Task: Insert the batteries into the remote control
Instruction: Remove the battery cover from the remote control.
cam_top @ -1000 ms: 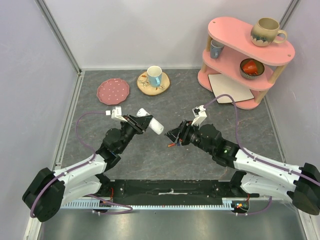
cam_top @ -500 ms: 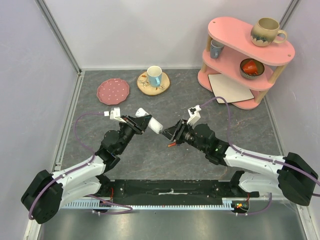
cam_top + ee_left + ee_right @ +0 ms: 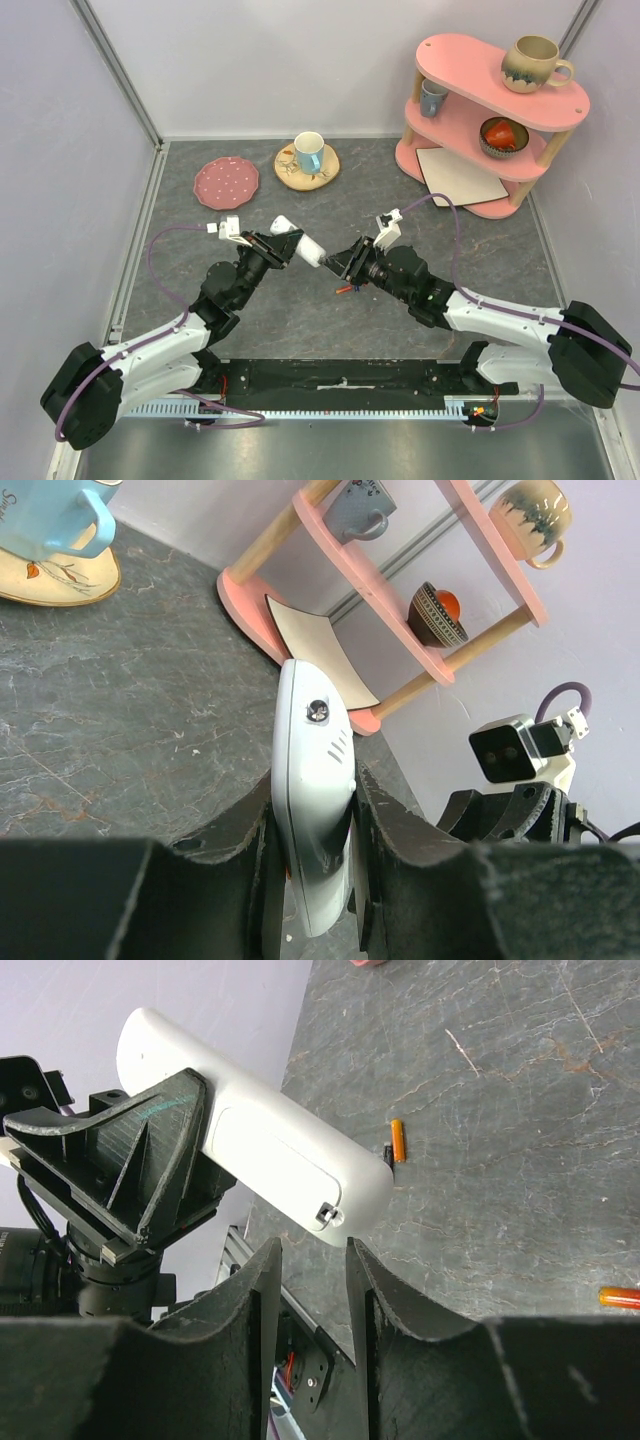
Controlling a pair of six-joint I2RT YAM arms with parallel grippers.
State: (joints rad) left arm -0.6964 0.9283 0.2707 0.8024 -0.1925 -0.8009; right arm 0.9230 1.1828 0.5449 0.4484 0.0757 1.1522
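Clamps remote (image 3: 310,250) in left gripper (image 3: 287,240), raised over middle of table (image 3: 350,200), long axis aimed at right gripper (image 3: 342,265). Holds right jaws slightly apart, empty, just beside remote's free end, facing its closed back. Shows battery (image 3: 397,1140) lying on table beneath, nearer right arm.

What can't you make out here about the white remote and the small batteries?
- Inside of the white rectangular plastic remote control: right wrist view, its rear cover hides it.
- The red-orange cylindrical battery: right wrist view, cut off by the right edge.
- Remote's screen: shows in no view.
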